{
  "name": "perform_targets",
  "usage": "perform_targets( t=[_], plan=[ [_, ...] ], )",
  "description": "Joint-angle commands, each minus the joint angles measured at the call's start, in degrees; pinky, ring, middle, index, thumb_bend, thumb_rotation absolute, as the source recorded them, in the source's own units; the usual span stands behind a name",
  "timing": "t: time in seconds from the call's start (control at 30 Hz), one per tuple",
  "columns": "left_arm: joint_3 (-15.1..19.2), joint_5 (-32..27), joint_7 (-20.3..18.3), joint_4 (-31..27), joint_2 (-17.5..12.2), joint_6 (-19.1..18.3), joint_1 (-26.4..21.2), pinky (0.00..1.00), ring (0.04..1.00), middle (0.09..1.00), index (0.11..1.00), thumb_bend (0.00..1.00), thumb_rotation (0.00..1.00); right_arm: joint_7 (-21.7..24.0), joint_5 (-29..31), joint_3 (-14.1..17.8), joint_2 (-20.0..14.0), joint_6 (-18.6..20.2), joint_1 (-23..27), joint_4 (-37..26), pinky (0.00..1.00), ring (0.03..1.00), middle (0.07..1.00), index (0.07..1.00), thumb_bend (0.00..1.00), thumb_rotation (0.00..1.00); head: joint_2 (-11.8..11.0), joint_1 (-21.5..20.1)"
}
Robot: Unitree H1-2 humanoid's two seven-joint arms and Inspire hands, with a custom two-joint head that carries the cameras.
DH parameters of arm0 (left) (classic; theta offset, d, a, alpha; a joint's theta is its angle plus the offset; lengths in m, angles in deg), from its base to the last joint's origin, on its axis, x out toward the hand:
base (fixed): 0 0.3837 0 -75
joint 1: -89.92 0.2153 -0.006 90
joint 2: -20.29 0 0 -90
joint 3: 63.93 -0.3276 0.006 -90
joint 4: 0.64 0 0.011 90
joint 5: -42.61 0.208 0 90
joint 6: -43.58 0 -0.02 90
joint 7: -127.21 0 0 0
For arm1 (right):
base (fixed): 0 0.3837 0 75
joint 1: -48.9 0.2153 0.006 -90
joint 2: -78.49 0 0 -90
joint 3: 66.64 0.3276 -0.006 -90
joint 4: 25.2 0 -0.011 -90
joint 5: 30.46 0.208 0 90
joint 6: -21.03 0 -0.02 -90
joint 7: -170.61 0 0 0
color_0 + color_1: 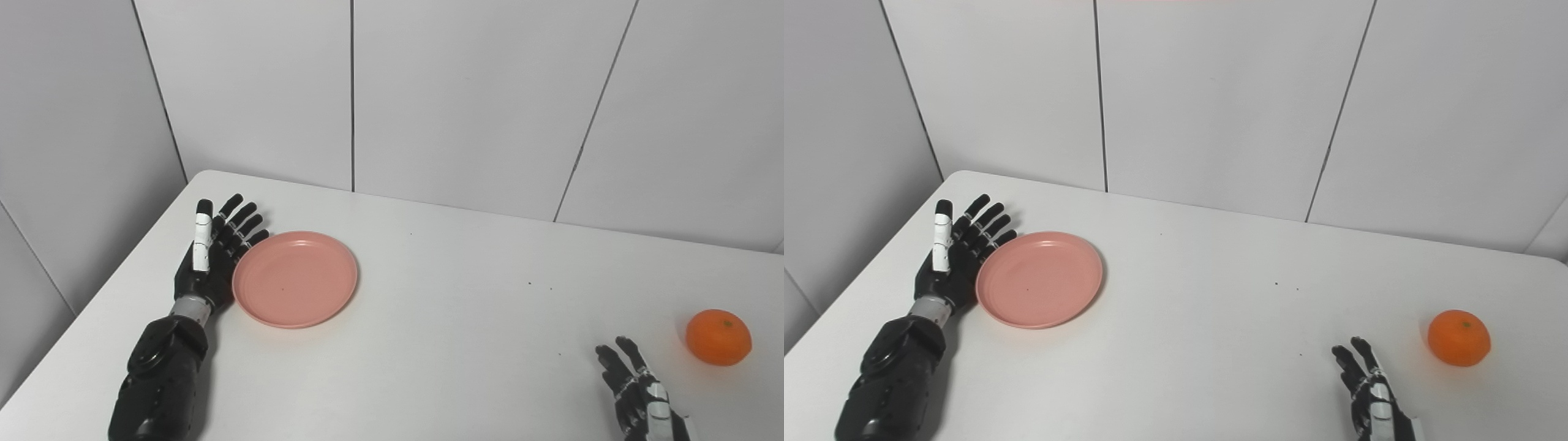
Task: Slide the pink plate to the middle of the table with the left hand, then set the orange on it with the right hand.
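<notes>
The left hand [205, 260] lies at the table's left side, fingers [240, 223] stretched out and spread apart, holding nothing. Its palm side faces the plate [295, 278] and sits right against the plate's left rim; whether it actually presses on the rim cannot be told. The forearm runs back to the bottom edge along the left of the table [441, 318].

The plate is pink, round and shallow, lying flat and bare on the left half of the table, clearly left of the middle. The white tabletop between it and the right side carries only a few small dark specks.

Low on the right, the right hand [1369, 395] comes in from the bottom edge, partly cut off by the frame. Its fingers [1356, 361] point up and away, apart from one another, with nothing in them.

The orange [718, 337] sits on the table near the right edge, just right of that hand and a little beyond it, not touching it, well apart from the plate.
</notes>
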Motion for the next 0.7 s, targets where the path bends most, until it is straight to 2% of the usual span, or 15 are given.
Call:
perform_targets(
  t=[0.0, 0.23, 0.4, 0.53, 0.67],
  plan=[
    [-0.94, 1.04, 1.07, 0.01, 0.84, -2.67, 1.14, 0.79, 0.875, 0.848, 0.826, 0.82, 0.81, -0.06, 0.41, -1.72, 1.80, 1.37, -2.78, 2.81, 0.96, 0.908, 0.846, 0.901, 0.74, 0.98, 0.16, 0.02],
    [-1.40, 0.64, 1.53, -0.96, 1.94, -3.65, 1.72, 0.82, 0.885, 0.857, 0.812, 0.79, 0.82, -0.14, 0.39, -1.82, 1.74, 1.30, -2.87, 2.82, 0.96, 0.909, 0.849, 0.908, 0.73, 0.98, 0.33, -0.05],
    [-2.16, 1.56, 2.61, -1.97, 2.83, -4.12, 2.15, 0.76, 0.860, 0.852, 0.812, 0.83, 0.82, -0.38, 0.20, -1.92, 1.83, 1.70, -2.91, 2.67, 0.96, 0.907, 0.849, 0.904, 0.73, 0.98, 0.37, -0.09],
    [-2.43, 0.97, 2.49, -2.48, 4.10, -4.32, 2.55, 0.76, 0.854, 0.830, 0.825, 0.82, 0.80, -0.41, 0.30, -2.00, 1.86, 1.80, -2.90, 2.72, 0.97, 0.910, 0.849, 0.900, 0.74, 0.98, 0.44, -0.19],
    [-2.37, 1.45, 4.29, -3.15, 5.78, -4.86, 2.81, 0.78, 0.851, 0.831, 0.837, 0.82, 0.79, -0.52, 0.36, -2.06, 2.00, 1.99, -3.01, 2.47, 0.96, 0.912, 0.849, 0.900, 0.74, 0.98, 0.61, -0.32]
  ],
)
